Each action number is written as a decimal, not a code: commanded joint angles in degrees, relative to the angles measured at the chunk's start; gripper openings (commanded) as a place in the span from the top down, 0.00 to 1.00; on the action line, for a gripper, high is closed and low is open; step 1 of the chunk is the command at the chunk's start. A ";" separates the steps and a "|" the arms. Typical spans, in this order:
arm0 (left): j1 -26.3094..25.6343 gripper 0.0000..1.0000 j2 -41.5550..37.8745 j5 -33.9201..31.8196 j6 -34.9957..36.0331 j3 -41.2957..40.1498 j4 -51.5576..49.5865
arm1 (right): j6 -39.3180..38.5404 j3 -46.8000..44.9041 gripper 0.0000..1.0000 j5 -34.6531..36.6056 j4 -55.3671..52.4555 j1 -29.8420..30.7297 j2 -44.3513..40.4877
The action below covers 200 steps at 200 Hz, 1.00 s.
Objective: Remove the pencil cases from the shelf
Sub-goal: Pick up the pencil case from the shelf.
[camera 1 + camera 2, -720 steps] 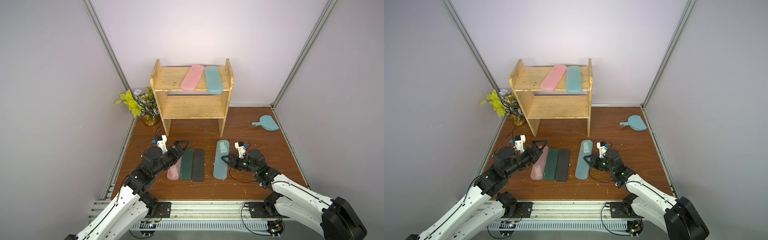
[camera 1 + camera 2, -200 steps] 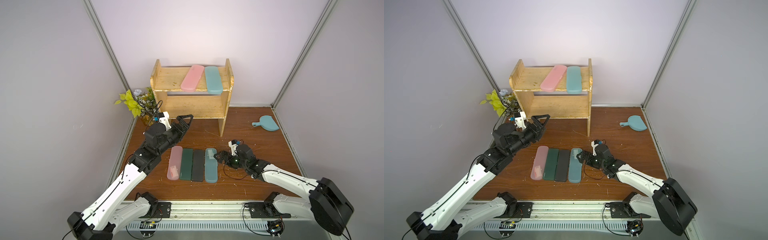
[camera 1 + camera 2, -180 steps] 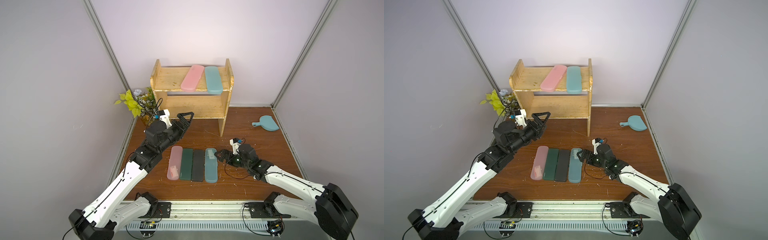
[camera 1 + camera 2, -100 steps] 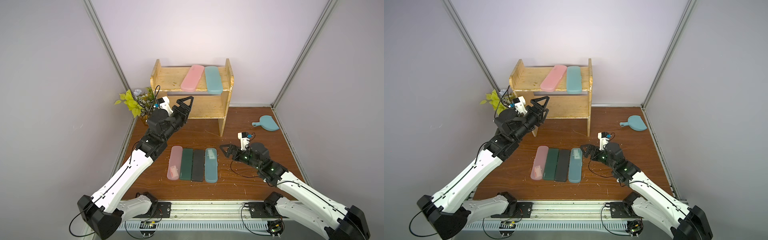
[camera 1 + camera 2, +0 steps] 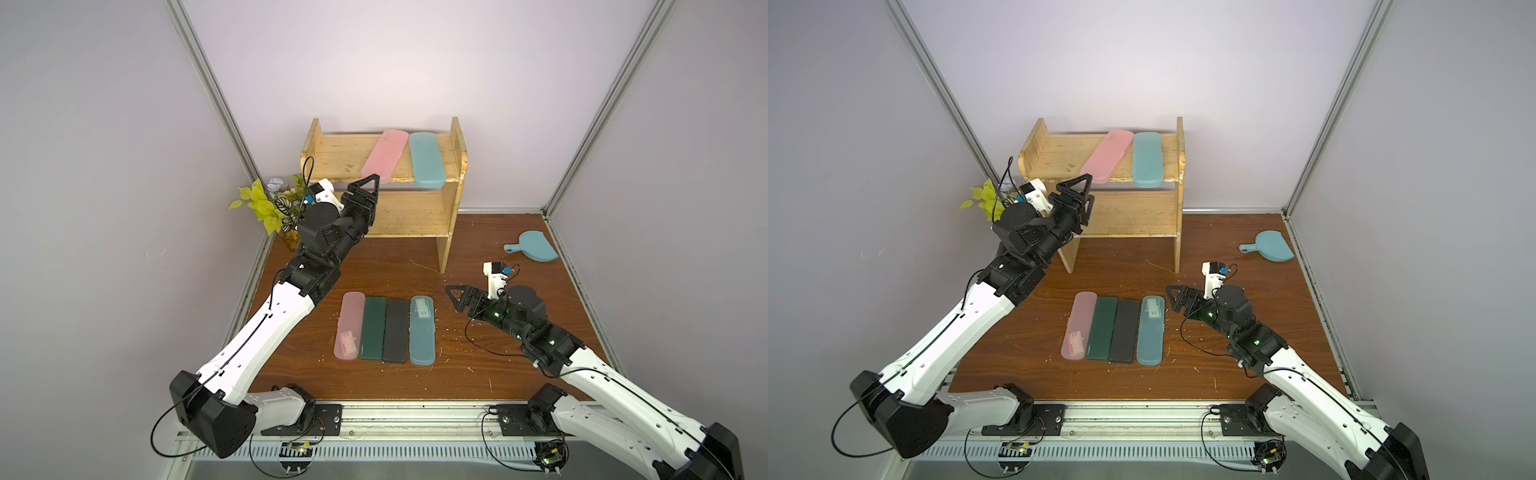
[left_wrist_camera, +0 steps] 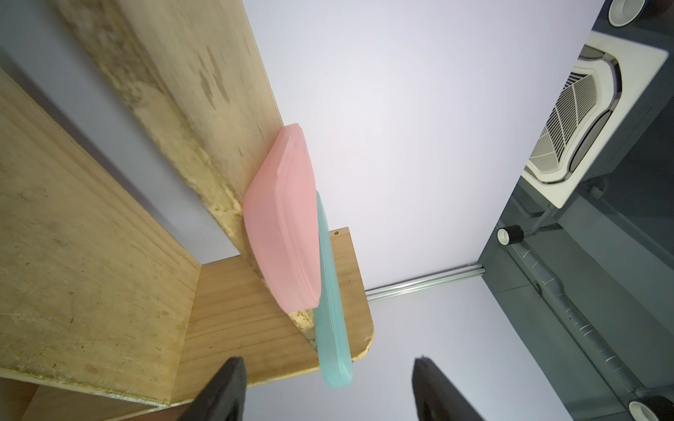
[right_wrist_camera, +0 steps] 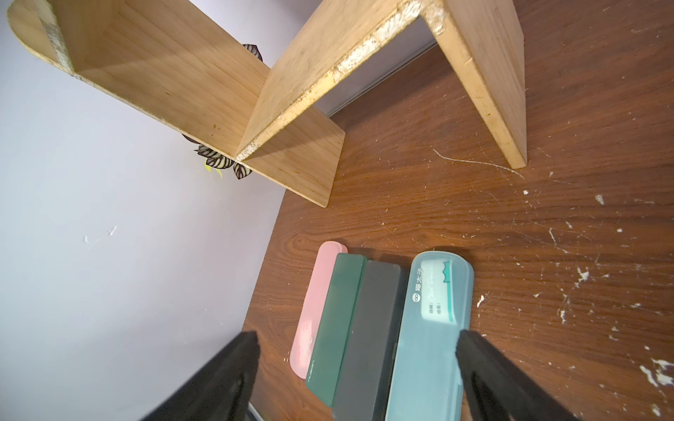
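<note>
Top views both show my left end effector point(image 5: 370, 194), jaws apart and empty, near the shelf point(image 5: 332, 154), whose upper tier holds a pink pencil case point(image 5: 384, 156) and teal pencil case point(image 5: 426, 158). Four more cases point(image 5: 396, 330) sit in a row on the worktop point(image 5: 478, 249); right end effector point(image 5: 456, 299) beside them, open, empty.

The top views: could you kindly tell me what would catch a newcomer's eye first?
A neat row of four pencil cases, pink, dark green, black and teal, lies on the brown table. A pink case and a teal case lie on the top board of the shelf, and the left gripper hangs open near its front edge.
</note>
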 commanded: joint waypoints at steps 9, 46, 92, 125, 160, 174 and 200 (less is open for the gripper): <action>1.74 0.37 1.17 0.29 -0.81 1.91 2.68 | -0.72 1.03 0.11 1.63 1.97 -0.07 -0.69; 2.50 0.42 2.95 1.49 -0.69 2.67 3.37 | -0.44 0.69 0.13 2.04 2.63 -0.13 -0.85; 3.25 0.48 6.07 3.59 -0.30 4.92 4.35 | -0.29 0.02 0.15 2.47 2.96 -0.09 -1.62; 3.34 0.55 7.64 4.17 -0.53 5.58 5.29 | -0.26 -0.55 0.16 2.84 3.09 -0.23 -2.21; 3.45 0.62 8.44 4.26 -0.55 5.80 5.84 | -0.62 -0.84 0.17 3.22 3.11 -0.33 -2.66; 3.49 0.64 8.78 4.35 -0.42 5.88 6.00 | -0.81 -0.82 0.17 3.24 3.18 -0.42 -2.77; 3.69 0.68 9.14 4.57 -0.43 5.97 6.20 | -1.08 -0.64 0.17 3.17 3.18 -0.58 -2.67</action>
